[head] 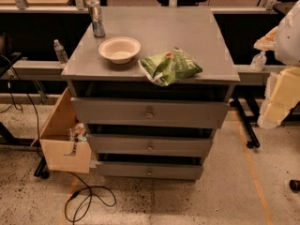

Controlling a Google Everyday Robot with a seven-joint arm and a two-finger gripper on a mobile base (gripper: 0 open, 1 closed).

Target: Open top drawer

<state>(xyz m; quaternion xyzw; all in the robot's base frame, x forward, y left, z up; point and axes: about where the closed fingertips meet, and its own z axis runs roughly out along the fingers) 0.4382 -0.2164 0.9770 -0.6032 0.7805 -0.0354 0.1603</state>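
The top drawer (149, 112) is the widest grey front of three on the grey cabinet, with a small round metal knob (149, 112) at its centre. A dark gap shows above its front, under the cabinet top (187, 32); no interior shows. Two slimmer drawers (150, 146) sit below it. My arm's white and cream parts are at the right edge of the view, with the gripper (277, 102) there, well to the right of the cabinet and about level with the top drawer, touching nothing.
On the cabinet top stand a can (96, 18), a white bowl (119, 49) and a green chip bag (169, 66) overhanging the front edge. A tan cardboard box (65, 135) stands on the floor at the left. A cable (89, 198) lies on the floor.
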